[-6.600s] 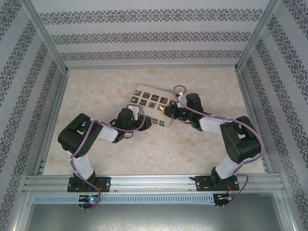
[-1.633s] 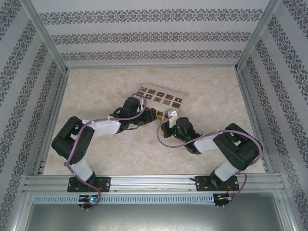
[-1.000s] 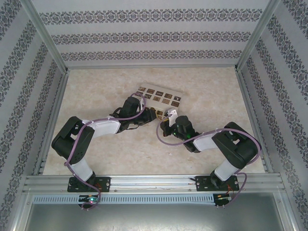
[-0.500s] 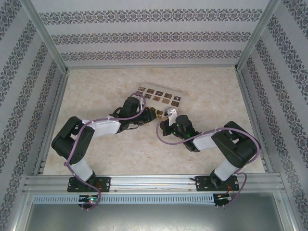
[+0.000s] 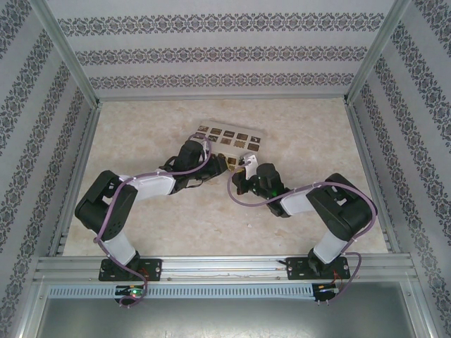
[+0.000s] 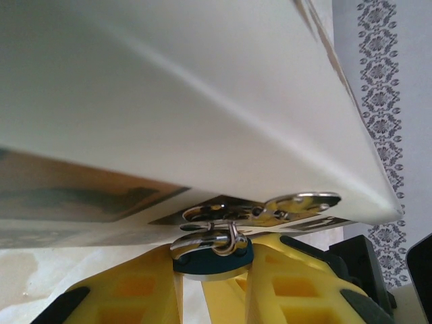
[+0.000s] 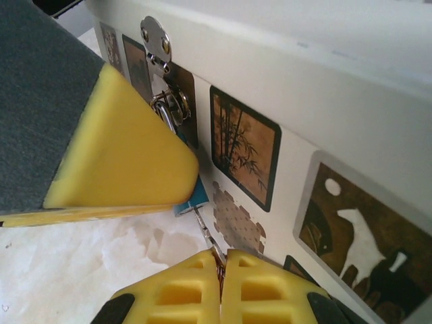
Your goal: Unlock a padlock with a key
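Observation:
The tiny teal padlock (image 6: 202,263) hangs by its silver shackle (image 6: 223,237) from the hasp (image 6: 270,206) of the beige tiled box (image 6: 202,101). My left gripper (image 6: 210,271) is shut on the padlock body. In the right wrist view my right gripper (image 7: 223,260) is shut on a thin silver key (image 7: 206,229). The key's blade runs up to the padlock's (image 7: 190,201) lower end; how deep it sits is hidden. From above, the left gripper (image 5: 220,167) and the right gripper (image 5: 237,179) meet at the box's (image 5: 225,135) near side.
The box stands tilted on the marble tabletop (image 5: 141,127), mid-table. The left gripper's yellow finger (image 7: 121,148) sits close over the key. Patterned walls and metal frame posts (image 5: 366,63) close the table in on three sides.
The right arm has swung from the box's right side round to its front, bringing the key up to the padlock. The box has shifted slightly back and left. The left gripper has closed on the padlock.

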`<state>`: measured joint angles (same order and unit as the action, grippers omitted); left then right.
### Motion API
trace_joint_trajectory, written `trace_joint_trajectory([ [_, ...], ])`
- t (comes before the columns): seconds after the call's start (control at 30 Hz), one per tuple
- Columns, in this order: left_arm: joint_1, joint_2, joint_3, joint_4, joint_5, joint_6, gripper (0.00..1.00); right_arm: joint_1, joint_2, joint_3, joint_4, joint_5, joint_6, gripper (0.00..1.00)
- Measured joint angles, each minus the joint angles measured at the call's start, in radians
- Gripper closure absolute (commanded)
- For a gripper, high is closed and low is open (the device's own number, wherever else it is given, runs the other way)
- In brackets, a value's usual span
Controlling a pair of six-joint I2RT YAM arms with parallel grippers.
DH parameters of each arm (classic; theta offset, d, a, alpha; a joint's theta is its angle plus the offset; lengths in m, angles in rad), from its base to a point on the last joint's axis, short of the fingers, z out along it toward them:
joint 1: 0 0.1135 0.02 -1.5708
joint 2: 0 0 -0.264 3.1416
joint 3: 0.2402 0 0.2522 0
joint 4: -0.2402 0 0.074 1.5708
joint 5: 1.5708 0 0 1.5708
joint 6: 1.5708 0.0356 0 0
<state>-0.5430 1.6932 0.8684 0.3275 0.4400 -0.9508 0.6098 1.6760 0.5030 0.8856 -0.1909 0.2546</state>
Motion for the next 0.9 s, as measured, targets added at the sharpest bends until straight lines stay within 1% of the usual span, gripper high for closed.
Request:
trace_joint_trajectory([
  [0.43,0.023,-0.011,0.0,0.027,-0.039,-0.002,0.76,-0.019,0.06,0.124,-0.046,-0.077,0.0,1.0],
  [0.73,0.026,-0.011,0.0,0.029,-0.053,-0.002,0.76,-0.025,0.076,0.138,-0.05,-0.089,0.001,1.0],
  [0.9,0.031,-0.001,0.0,0.036,-0.053,-0.002,0.76,-0.025,0.1,0.138,-0.02,-0.087,0.007,1.0],
])
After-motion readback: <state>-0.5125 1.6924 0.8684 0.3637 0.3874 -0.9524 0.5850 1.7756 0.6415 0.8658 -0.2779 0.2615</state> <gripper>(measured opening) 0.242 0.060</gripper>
